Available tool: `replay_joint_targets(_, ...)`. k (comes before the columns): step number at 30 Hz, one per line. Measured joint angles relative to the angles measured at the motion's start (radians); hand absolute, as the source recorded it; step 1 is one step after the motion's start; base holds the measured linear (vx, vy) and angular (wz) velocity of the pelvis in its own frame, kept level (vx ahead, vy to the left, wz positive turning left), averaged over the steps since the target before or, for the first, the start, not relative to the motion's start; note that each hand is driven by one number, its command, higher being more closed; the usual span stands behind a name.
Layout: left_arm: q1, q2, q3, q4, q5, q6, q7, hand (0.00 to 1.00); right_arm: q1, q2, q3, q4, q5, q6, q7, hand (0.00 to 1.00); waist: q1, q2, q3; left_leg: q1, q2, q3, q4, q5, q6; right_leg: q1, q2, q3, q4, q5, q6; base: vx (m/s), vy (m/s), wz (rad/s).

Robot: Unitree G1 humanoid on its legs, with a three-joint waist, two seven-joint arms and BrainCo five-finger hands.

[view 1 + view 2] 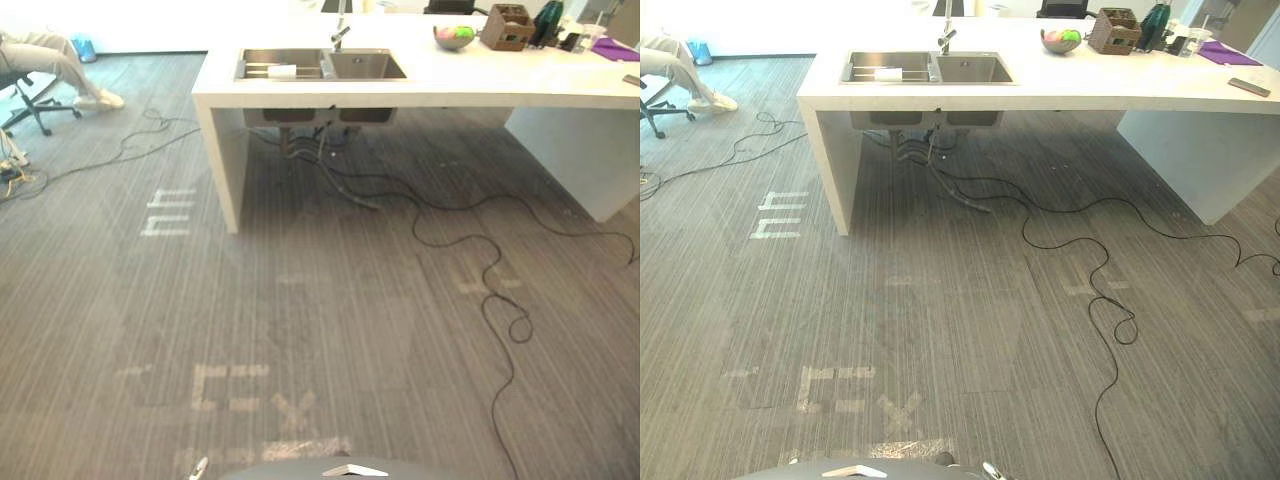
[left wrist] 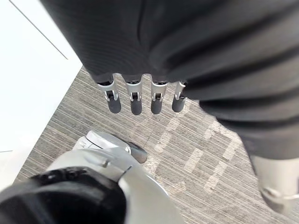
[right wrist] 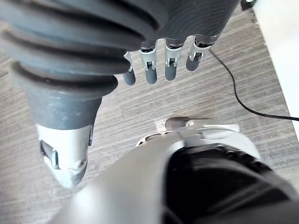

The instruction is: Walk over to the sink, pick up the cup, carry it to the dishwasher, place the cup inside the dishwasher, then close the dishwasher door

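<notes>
Lots of floor to cross: walk straight up to the sink (image 1: 370, 66), stop close. Leave left hand (image 2: 136, 103) and right hand (image 3: 150, 71) as is, fingers loose, empty. Then reach for the cup (image 1: 282, 71) in the sink's left bowl.

Office space with a kitchen mock-up. Grey carpet (image 2: 196, 154) lies under the left hand (image 2: 136, 100). Well ahead of the hand stand a white counter (image 1: 430, 88) with a built-in sink (image 1: 365, 66) and tap (image 1: 340, 34), a fruit bowl (image 1: 454, 38) on it, and a person (image 1: 55, 60) seated on a wheeled office chair (image 1: 38, 106).
</notes>
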Motion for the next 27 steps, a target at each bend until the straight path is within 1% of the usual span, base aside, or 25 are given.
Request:
replay_joint_targets(3,-0.003,-0.003,-0.003,-0.003,0.037,-0.056,0.024,0.00,-0.023,0.001,0.013,-0.003,-0.008,-0.034,0.007,0.00,-0.001,-0.004,0.006,0.000,-0.006,-0.005,-0.015,0.012,0.005,0.005,-0.007,-0.012,0.000,-0.002,0.004,-0.04,0.017,0.12)
replay_joint_targets(4,-0.006,-0.009,-0.006,-0.008,0.050,-0.084,0.043,0.00,-0.023,0.001,0.022,-0.003,-0.004,-0.048,0.009,0.00,-0.002,-0.005,0.010,0.002,-0.011,-0.016,-0.017,0.015,0.009,0.012,-0.011,-0.022,0.000,-0.004,0.006,-0.08,0.028,0.22)
replay_joint_targets(6,-0.008,-0.012,-0.008,-0.010,0.061,-0.118,0.062,0.00,-0.028,-0.002,0.038,-0.006,0.001,-0.049,0.016,0.00,0.000,-0.006,0.012,0.012,-0.014,-0.022,-0.036,0.026,0.013,0.015,-0.014,-0.025,0.000,-0.005,0.007,-0.07,0.025,0.13)
replay_joint_targets(8,-0.009,-0.012,-0.008,-0.010,0.062,-0.148,0.090,0.00,-0.030,0.001,0.047,-0.008,0.032,-0.044,0.064,0.00,-0.001,-0.009,0.019,0.011,-0.016,-0.022,-0.041,0.026,0.012,0.014,-0.016,-0.026,-0.003,-0.009,0.013,-0.10,0.019,0.01)
replay_joint_targets(9,-0.009,-0.012,-0.008,-0.010,0.062,-0.151,0.091,0.00,-0.029,0.001,0.047,-0.008,0.038,-0.043,0.071,0.00,-0.001,-0.011,0.019,0.011,-0.016,-0.022,-0.041,0.025,0.011,0.014,-0.016,-0.026,-0.003,-0.009,0.013,-0.09,0.010,-0.01)
replay_joint_targets(12,-0.009,-0.012,-0.007,-0.011,0.058,-0.167,0.111,0.00,-0.029,0.004,0.058,-0.010,0.053,-0.037,0.131,0.00,-0.001,-0.014,0.021,0.011,-0.017,-0.026,-0.041,0.025,0.011,0.015,-0.016,-0.028,-0.006,-0.009,0.013,-0.04,0.005,0.02)
replay_joint_targets(13,-0.009,-0.012,-0.006,-0.011,0.053,-0.169,0.110,0.00,-0.029,0.003,0.066,-0.010,0.053,-0.038,0.132,0.00,-0.001,-0.016,0.020,0.011,-0.017,-0.027,-0.041,0.025,0.011,0.016,-0.017,-0.031,-0.006,-0.009,0.014,-0.03,0.006,0.08)
replay_joint_targets(15,-0.008,-0.016,-0.007,-0.010,0.021,-0.197,0.118,0.00,-0.029,0.003,0.067,-0.010,0.052,-0.040,0.131,0.00,-0.001,-0.019,0.019,0.011,-0.019,-0.034,-0.041,0.027,0.012,0.020,-0.019,-0.043,-0.006,-0.011,0.015,-0.01,0.004,0.16)
replay_joint_targets(16,-0.008,-0.020,-0.006,-0.010,0.017,-0.219,0.130,0.00,-0.029,0.003,0.067,-0.010,0.052,-0.042,0.131,0.00,-0.001,-0.019,0.019,0.012,-0.021,-0.046,-0.041,0.028,0.013,0.026,-0.021,-0.053,-0.006,-0.014,0.017,0.00,0.003,0.21)
replay_joint_targets(18,-0.009,-0.024,-0.006,-0.011,0.019,-0.237,0.130,0.00,-0.029,0.001,0.077,-0.009,0.053,-0.046,0.134,0.00,0.002,-0.020,0.018,0.013,-0.024,-0.055,-0.041,0.029,0.015,0.030,-0.024,-0.058,-0.005,-0.014,0.016,0.00,0.013,0.19)
replay_joint_targets(19,-0.008,-0.025,-0.003,-0.011,0.019,-0.242,0.129,0.00,-0.028,0.000,0.084,-0.009,0.054,-0.047,0.139,0.00,0.004,-0.027,0.014,0.012,-0.025,-0.056,-0.041,0.033,0.021,0.030,-0.025,-0.060,-0.003,-0.014,0.015,0.01,0.016,0.08)
replay_joint_targets(20,-0.008,-0.025,-0.002,-0.011,0.019,-0.242,0.129,0.00,-0.028,0.000,0.084,-0.009,0.056,-0.046,0.145,0.00,0.005,-0.024,0.016,0.012,-0.025,-0.056,-0.041,0.033,0.021,0.030,-0.025,-0.063,-0.002,-0.014,0.015,0.00,0.000,0.00)
replay_joint_targets(21,-0.008,-0.026,-0.001,-0.011,0.018,-0.244,0.130,0.00,-0.027,0.000,0.085,-0.009,0.074,-0.046,0.163,0.00,0.004,-0.027,0.014,0.012,-0.027,-0.056,-0.041,0.033,0.022,0.031,-0.026,-0.065,0.000,-0.013,0.015,0.00,0.000,0.00)
replay_joint_targets(24,0.001,-0.031,0.000,-0.011,0.021,-0.267,0.138,0.00,-0.026,0.002,0.087,-0.009,0.115,-0.047,0.197,0.00,0.000,-0.027,0.014,0.013,-0.029,-0.060,-0.041,0.033,0.022,0.033,-0.029,-0.072,0.000,-0.014,0.017,-0.01,0.008,0.06)
replay_joint_targets(25,0.001,-0.033,-0.001,-0.011,0.029,-0.279,0.145,0.00,-0.026,0.004,0.088,-0.010,0.137,-0.050,0.212,0.00,-0.002,-0.027,0.014,0.014,-0.032,-0.068,-0.041,0.030,0.022,0.035,-0.033,-0.079,0.007,-0.026,0.022,-0.02,0.007,0.16)
replay_joint_targets(26,0.000,-0.036,-0.001,-0.012,0.041,-0.286,0.149,0.00,-0.026,0.002,0.088,-0.012,0.158,-0.051,0.212,0.00,-0.002,-0.022,0.016,0.016,-0.032,-0.074,-0.041,0.022,0.020,0.022,-0.040,-0.084,0.050,-0.055,0.030,-0.01,0.017,0.29)
replay_joint_targets(27,0.003,-0.037,-0.001,-0.016,0.052,-0.299,0.149,0.00,-0.016,0.000,0.088,-0.037,0.173,-0.058,0.209,0.00,-0.004,-0.025,0.018,0.019,-0.034,-0.077,-0.034,0.012,0.031,-0.021,-0.065,-0.098,0.164,-0.118,0.038,0.01,0.036,0.46)
